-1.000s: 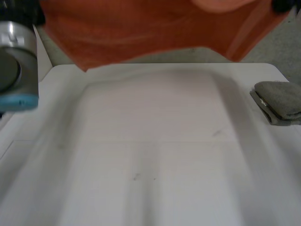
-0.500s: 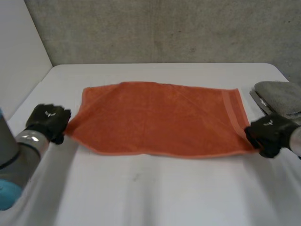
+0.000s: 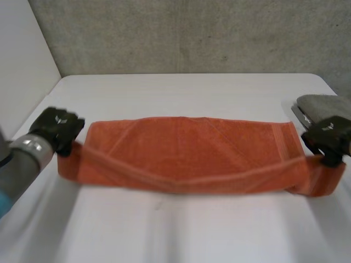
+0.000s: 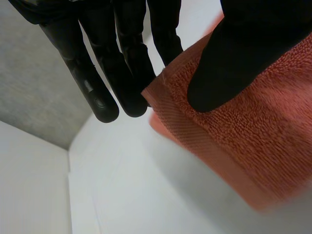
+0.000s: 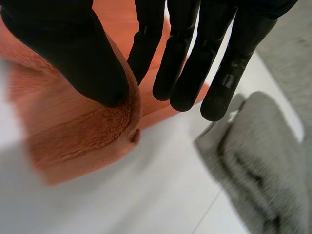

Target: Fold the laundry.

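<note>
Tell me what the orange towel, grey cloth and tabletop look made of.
Orange towel: terry, probably cotton; looped matte pile, flat woven border band. Grey cloth: soft fuzzy fabric, maybe fleece or terry; matte, nubbly. Tabletop: smooth white, laminate or painted; can't tell which.

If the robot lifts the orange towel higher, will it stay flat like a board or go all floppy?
Probably floppy: the orange towel sags in the middle between the left hand and right hand, which pinch its ends. It likely won't slip, since its surface looks fuzzy and grippy. It seems light, too: a pinch at each end holds it up.
</note>
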